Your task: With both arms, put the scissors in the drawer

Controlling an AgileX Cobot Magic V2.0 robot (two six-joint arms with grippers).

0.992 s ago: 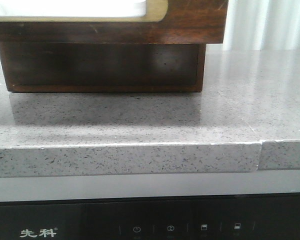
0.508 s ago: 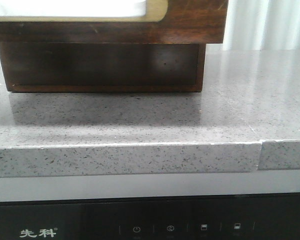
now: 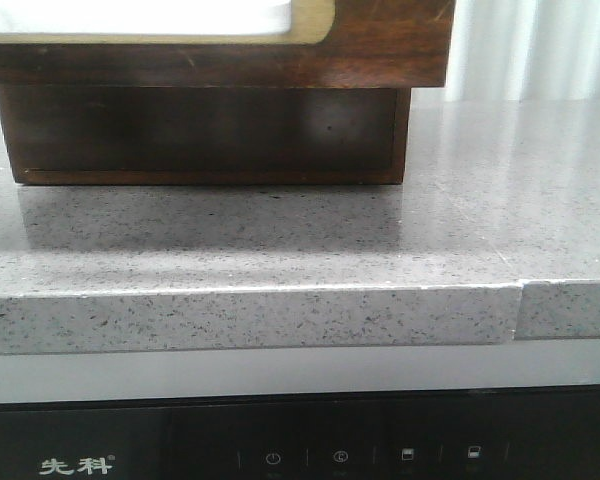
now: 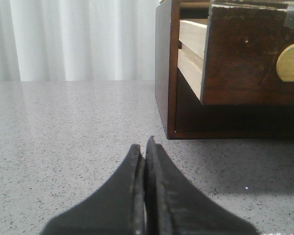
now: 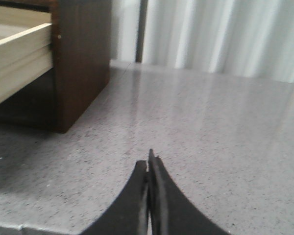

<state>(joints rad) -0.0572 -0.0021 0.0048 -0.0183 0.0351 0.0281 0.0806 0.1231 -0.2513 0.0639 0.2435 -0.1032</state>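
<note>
Left claw (image 4: 145, 147) and right claw (image 5: 148, 164) both clenched on nothing, parked low over the countertop (image 3: 280, 240). Drawer (image 4: 245, 58) sits pulled out ahead of both, ready for loading. Scissors not in view.

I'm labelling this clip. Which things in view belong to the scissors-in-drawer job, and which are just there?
Job:
drawer, pulled out of its cabinet
left end effector, shut and empty
right end effector, shut and empty
No scissors show in any view.

Just there:
countertop
curtain
appliance panel
</note>
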